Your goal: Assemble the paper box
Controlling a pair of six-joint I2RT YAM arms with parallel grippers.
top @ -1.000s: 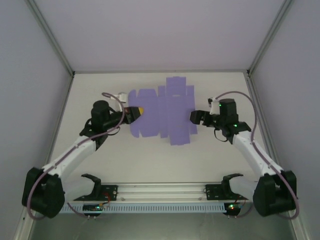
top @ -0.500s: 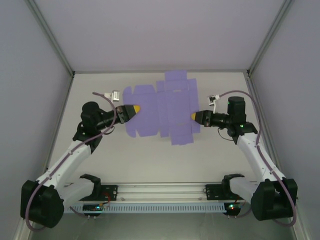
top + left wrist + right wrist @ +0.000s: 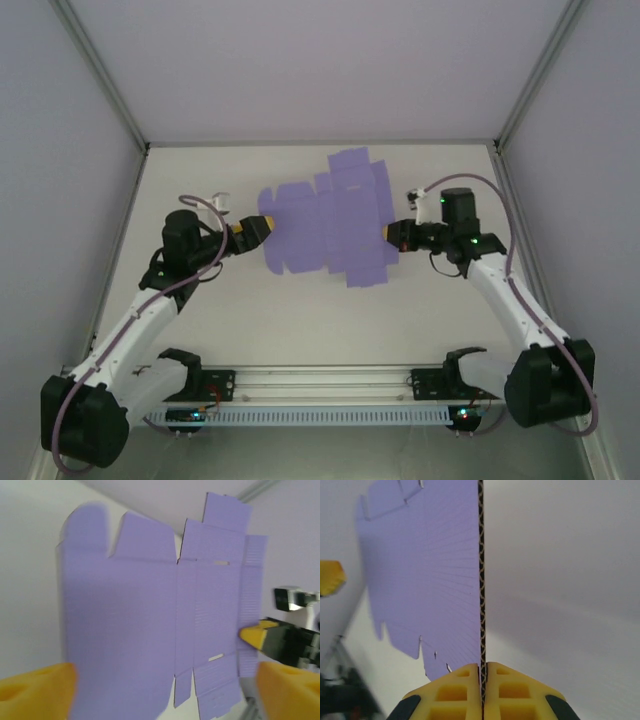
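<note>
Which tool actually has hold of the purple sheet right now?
The right tool: shut on the edge of the flat paper box. The left tool stands wide open, gripping nothing.

We counted one paper box [image 3: 330, 225], a single flat purple sheet. We logged two arms, the left arm [image 3: 150, 310] and the right arm [image 3: 505, 300]. There were two grippers, the left gripper [image 3: 262, 226] and the right gripper [image 3: 392, 233], with two yellow fingers [image 3: 455, 690] each. We saw one table [image 3: 300, 320].
</note>
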